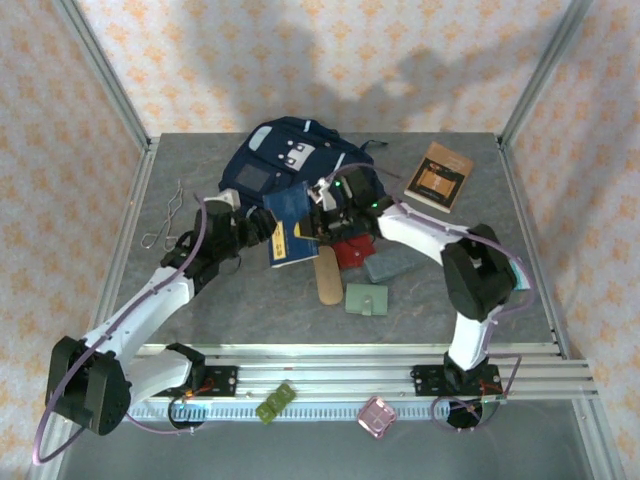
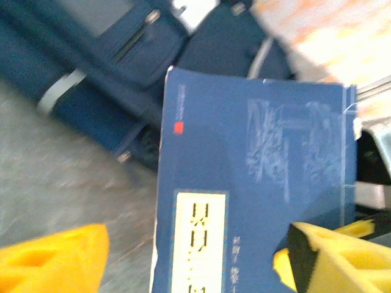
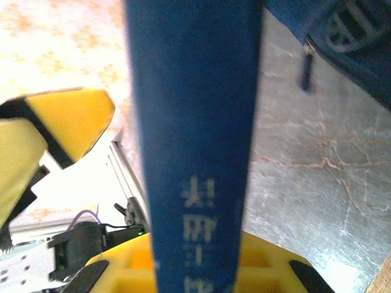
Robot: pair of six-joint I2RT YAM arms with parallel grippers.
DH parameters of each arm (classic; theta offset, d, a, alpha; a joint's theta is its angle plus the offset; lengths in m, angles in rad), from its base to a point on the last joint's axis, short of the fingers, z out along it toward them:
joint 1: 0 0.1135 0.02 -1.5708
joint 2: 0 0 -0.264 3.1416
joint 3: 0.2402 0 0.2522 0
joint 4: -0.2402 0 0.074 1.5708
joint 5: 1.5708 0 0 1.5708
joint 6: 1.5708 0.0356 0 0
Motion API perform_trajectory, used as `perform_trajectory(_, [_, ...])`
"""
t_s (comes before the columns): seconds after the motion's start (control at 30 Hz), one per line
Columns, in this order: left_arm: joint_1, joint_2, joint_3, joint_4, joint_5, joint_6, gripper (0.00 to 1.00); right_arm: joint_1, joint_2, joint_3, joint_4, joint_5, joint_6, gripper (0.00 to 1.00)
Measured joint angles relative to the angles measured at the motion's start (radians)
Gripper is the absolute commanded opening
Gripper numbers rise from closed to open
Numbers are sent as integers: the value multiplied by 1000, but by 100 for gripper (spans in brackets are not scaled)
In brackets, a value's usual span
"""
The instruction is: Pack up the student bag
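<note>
From above, the student bag (image 1: 285, 160) lies at the far middle of the table (image 1: 450, 290). A blue book (image 1: 292, 228) is held just in front of it, between the left gripper (image 1: 257, 233) and the right gripper (image 1: 320, 208). At the left wrist, the yellow fingers stand spread wide, one clear of the book's cover, with the bag beyond. At the right wrist, the fingers pinch the book edge-on, and the bag sits in the upper corner.

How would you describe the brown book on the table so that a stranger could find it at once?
Start from the student bag, the big navy backpack at the far middle of the grey table. Look right of it, toward the far right corner: the brown book lies flat there, alone. Its brown cover sets it apart from the navy booklet in front of the bag.
</note>
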Motion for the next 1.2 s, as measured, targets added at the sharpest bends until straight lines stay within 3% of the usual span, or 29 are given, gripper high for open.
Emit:
perform_trajectory(0.3, [40,25,12,167,235,-17,84,-12,-224,-56,42,-159,-41,0])
perform_trajectory(0.6, [55,24,-24,432,480,-115,82,-13,-244,-81,51,-240,-70,0])
perform_trajectory(0.67, [55,24,-24,441,512,-124,70,-13,-244,-81,54,-249,-71,0])
perform_trajectory(0.9, [65,-1,-69,500,570,-156,1,-34,-222,-81,53,-274,-63,4])
perform_trajectory(1.0, [65,-9,-79,531,581,-166,0,-40,-212,-81,61,-296,-55,12])
perform_trajectory(1.1, [66,-8,-103,581,583,-208,0,-42,-212,-81,73,-305,-31,30])
perform_trajectory(1.2, [68,-8,-135,630,550,-272,0,-59,-219,-90,138,-301,10,40])
